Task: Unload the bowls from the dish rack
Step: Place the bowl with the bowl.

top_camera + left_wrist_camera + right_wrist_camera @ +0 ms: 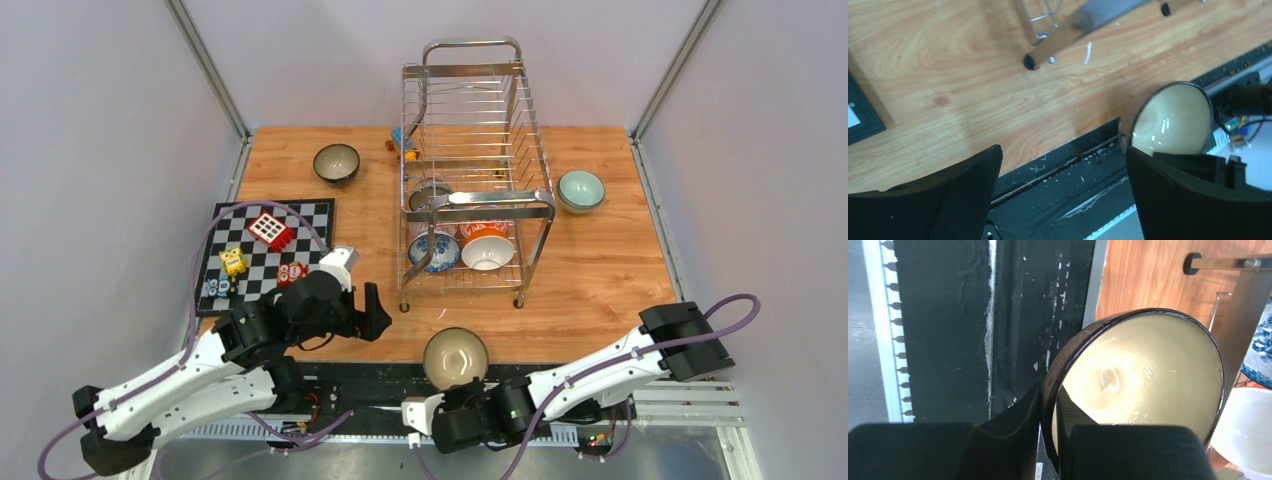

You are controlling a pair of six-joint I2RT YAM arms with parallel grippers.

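Note:
My right gripper [447, 393] is shut on the rim of a speckled brown bowl [455, 357] with a cream inside, held at the table's near edge; in the right wrist view one finger is inside and one outside the rim [1049, 405] of the bowl [1143, 370]. The chrome dish rack [490, 198] stands at the table's middle. Its lower tier holds a blue-white bowl [436, 250], an orange-white bowl [487, 247] and another bowl [430, 193] behind them. My left gripper [372, 312] is open and empty left of the rack's front leg [1030, 62].
A dark bowl [336, 163] sits on the table left of the rack, a mint green bowl [581, 189] to its right. A chequered board [310, 215] with toy blocks lies at the left. Small toys [402, 143] lie behind the rack.

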